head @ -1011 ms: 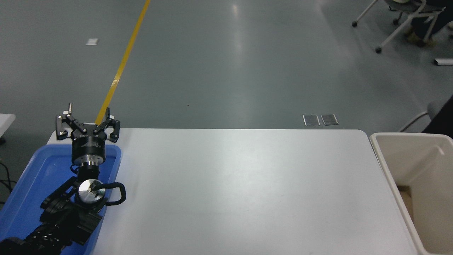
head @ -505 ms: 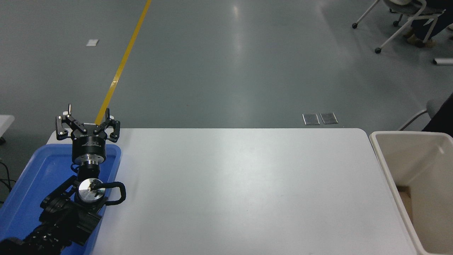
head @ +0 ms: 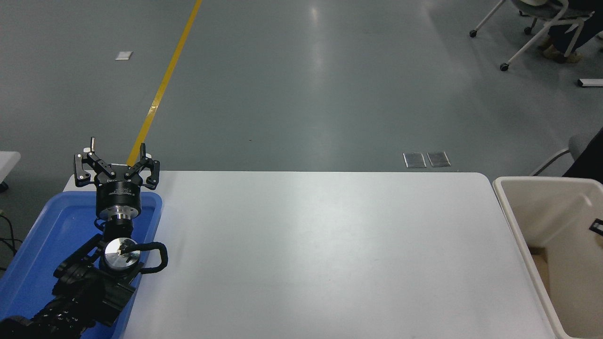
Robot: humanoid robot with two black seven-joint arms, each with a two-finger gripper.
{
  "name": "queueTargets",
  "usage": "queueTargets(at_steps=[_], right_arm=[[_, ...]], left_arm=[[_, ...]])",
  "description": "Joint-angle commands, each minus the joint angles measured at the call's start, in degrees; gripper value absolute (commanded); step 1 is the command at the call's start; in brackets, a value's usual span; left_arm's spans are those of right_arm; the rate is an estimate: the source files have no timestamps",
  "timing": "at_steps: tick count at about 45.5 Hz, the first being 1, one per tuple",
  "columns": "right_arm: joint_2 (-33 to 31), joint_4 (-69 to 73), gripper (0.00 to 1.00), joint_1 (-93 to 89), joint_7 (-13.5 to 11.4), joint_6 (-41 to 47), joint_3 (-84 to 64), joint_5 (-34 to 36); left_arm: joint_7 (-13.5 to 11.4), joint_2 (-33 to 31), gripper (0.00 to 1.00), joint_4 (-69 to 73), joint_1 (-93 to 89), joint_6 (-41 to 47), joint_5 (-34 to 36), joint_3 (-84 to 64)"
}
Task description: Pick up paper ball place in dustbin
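Observation:
The cream-white dustbin stands at the table's right end, open at the top. A small black part of my right gripper shows at the picture's right edge, over the dustbin's inside; too little of it shows to tell its state. The paper ball is not in view. A tan patch lies low inside the dustbin; I cannot tell what it is. My left gripper is parked at the lower left, open and empty, above the far end of the blue tray.
A shallow blue tray lies at the table's left end under the left arm. The white table spans the middle. Office chairs stand on the grey floor at the far right, and a yellow floor line runs at the far left.
A black part of the right gripper has come into view at the right edge over the dustbin. The left arm has not moved.

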Motion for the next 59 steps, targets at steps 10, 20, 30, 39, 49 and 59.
queueTargets(at_steps=[10, 20, 30, 39, 49, 59], right_arm=[[3.1, -0.73, 1.0, -3.72, 0.08, -1.08, 3.36, 1.52], [1.52, -0.03, 1.0, -1.97, 0.08, -0.55, 3.36, 1.44], [-7.52, 5.85, 1.0, 5.23, 0.08, -0.38, -0.23, -1.64], [-16.85, 12.54, 1.0, 17.97, 0.17, 0.06, -7.96, -9.54], [-18.79, 13.51, 1.0, 32.74, 0.17, 5.59, -18.6, -11.4], [-18.7, 16.84, 1.0, 48.99, 0.08, 15.78, -22.91, -11.92]], left_arm=[[0.0, 0.0, 0.99, 0.0, -0.07, -0.03, 0.0, 0.0], [0.09, 0.0, 0.99, 0.0, -0.07, -0.03, 0.0, 0.0], [0.09, 0.0, 0.99, 0.0, -0.07, -0.03, 0.0, 0.0], [0.09, 0.0, 0.99, 0.0, -0.07, -0.03, 0.09, 0.0], [0.09, 0.0, 0.99, 0.0, -0.07, -0.03, 0.09, 0.0], [0.09, 0.0, 0.99, 0.0, -0.07, -0.03, 0.09, 0.0]])
